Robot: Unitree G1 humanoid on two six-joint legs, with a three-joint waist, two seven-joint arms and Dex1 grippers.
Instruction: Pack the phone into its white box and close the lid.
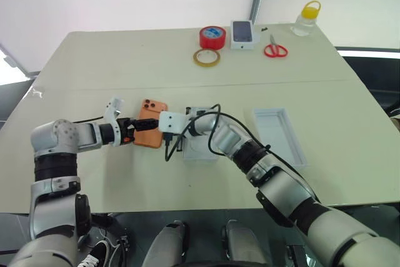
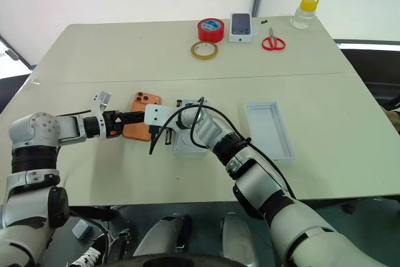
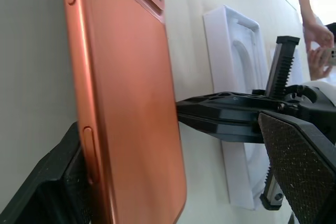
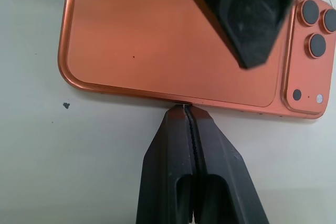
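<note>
The left gripper (image 3: 173,182) stands spread wide, one finger at a long side and the other raised over the back of the phone (image 1: 152,123), which lies back-up on the table (image 1: 125,67). The right gripper (image 4: 188,109) is pressed shut, its joined tips touching the phone's long edge from the opposite side. Just beside the phone sits the white box (image 3: 231,56), largely covered in the head views by the right arm and its black cable. Well apart to the right lies the lid (image 1: 282,134), open side up. Along the far edge stand a red tape roll (image 1: 212,37), a tan tape ring (image 1: 206,57), a small box with a phone picture (image 1: 243,34), red scissors (image 1: 275,49) and a yellow-capped bottle (image 1: 307,19). A person's hand (image 3: 315,35) shows cut off at the left wrist view's edge. Whether the left finger at the phone's side actually touches it cannot be told.
</note>
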